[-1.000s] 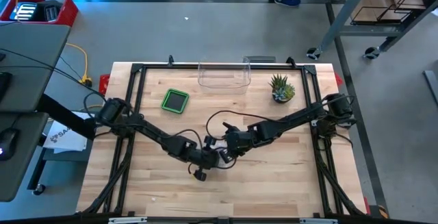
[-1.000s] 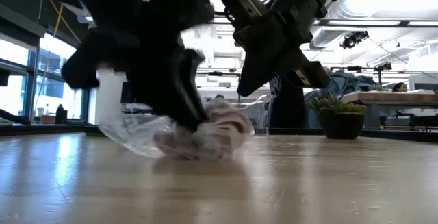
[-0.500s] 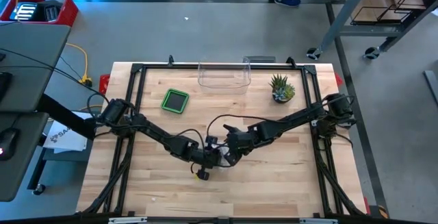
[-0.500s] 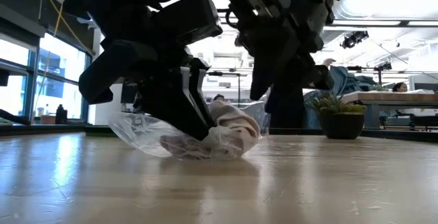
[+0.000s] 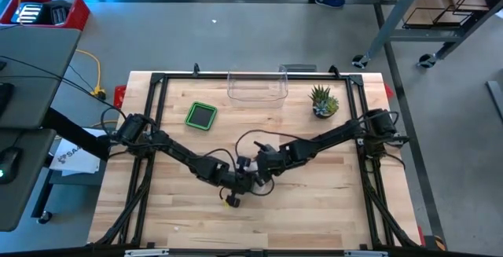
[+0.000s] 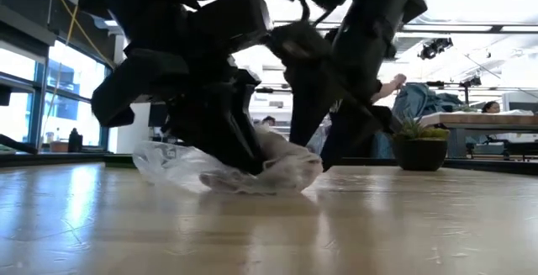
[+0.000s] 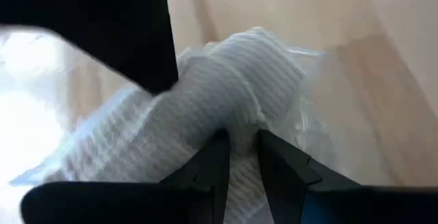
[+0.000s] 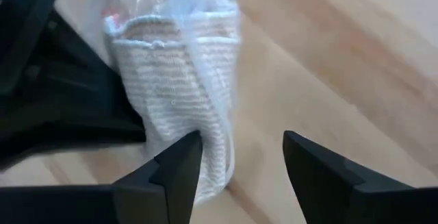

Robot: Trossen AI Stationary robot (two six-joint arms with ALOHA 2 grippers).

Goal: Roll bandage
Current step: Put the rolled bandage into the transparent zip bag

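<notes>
A pale knit bandage [image 6: 282,164] lies in a crumpled clear plastic wrapper [image 6: 164,164] on the wooden table, near its middle [image 5: 253,181]. My left gripper [image 7: 241,143] comes at it from the table's left and is shut on it. My right gripper [image 8: 241,148] reaches in from the right, low over the table. It is open, with one finger [image 8: 179,166] right beside the bandage's end [image 8: 181,94] and the other over bare wood. My left gripper pinches a bunched part of the bandage [image 7: 239,118] between its two fingertips, with wrapper film around it. The fingers slant down from the table's left side. The bandage rests on the table under them. Whether my right gripper's near finger touches the bandage, I cannot tell.
A green square container [image 5: 201,115], a clear bin [image 5: 256,88] and a small potted plant [image 5: 323,101] stand along the far side. Black frame rails [image 5: 154,108] run along the table's edges. Bare wood lies toward the near edge.
My right gripper has come down toward the bandage, rolled a little and opened its fingers. My left gripper has kept its hold. The bandage and wrapper stay on the table, pressed somewhat flatter.
</notes>
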